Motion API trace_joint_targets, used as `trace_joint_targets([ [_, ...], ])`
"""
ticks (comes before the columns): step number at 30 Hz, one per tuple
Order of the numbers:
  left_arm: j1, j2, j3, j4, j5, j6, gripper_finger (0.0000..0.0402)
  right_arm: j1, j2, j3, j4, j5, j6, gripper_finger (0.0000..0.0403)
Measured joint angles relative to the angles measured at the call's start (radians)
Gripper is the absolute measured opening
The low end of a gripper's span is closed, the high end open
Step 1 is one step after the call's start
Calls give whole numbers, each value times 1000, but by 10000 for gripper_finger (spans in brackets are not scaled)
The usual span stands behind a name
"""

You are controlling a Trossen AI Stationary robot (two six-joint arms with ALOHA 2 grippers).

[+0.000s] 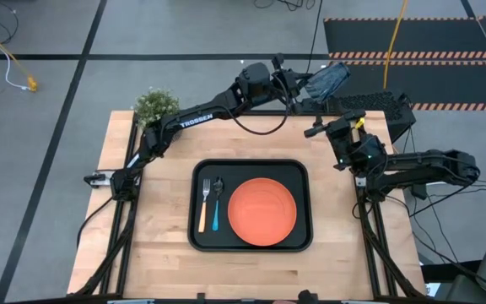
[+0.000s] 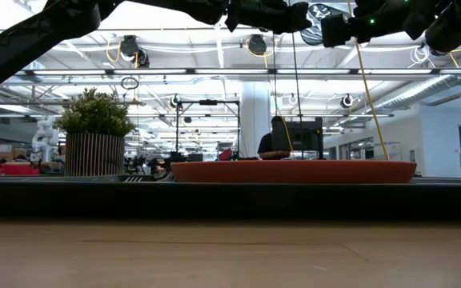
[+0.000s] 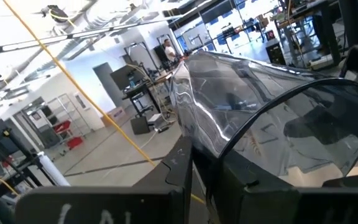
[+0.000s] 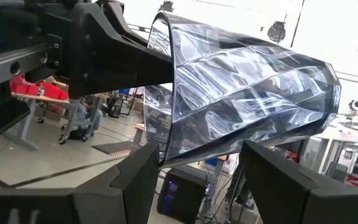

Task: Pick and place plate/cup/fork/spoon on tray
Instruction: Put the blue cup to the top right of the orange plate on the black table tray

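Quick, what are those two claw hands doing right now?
Left gripper: fingers pinching the rim of the cup, held up in the air.
Right gripper: fingers open either side of the cup, not gripping.

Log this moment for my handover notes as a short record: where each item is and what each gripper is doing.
tray: table centre
plate: on tray
fork: on tray, beside spoon
spoon: on tray, between fork and plate
cup: in the air beyond the table's far edge, on its side
left gripper: pinching the cup's rim
right gripper: open, fingers either side of the cup
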Motion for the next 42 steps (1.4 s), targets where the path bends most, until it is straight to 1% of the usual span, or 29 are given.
trace_joint_targets([
  [7,0,0,0,-2,8,39,46,0,0,0,6,-28,-80,216],
  [15,0,-1,0,-3,17,40,47,1,0,0,27,-67,-155,216],
  [19,0,0,0,-5,26,29,47,2,0,0,45,-112,-188,216],
  [23,0,0,0,-1,28,6,47,2,0,0,62,-136,-223,216],
  [28,0,1,0,1,29,2,47,2,0,0,64,-137,-232,216],
  [35,2,3,0,14,35,-49,47,2,1,0,108,-134,-243,216],
  [39,2,4,-1,26,30,-44,47,2,2,0,149,-73,-277,207],
  [42,1,5,-2,42,27,-44,47,2,2,0,166,-64,-289,194],
])
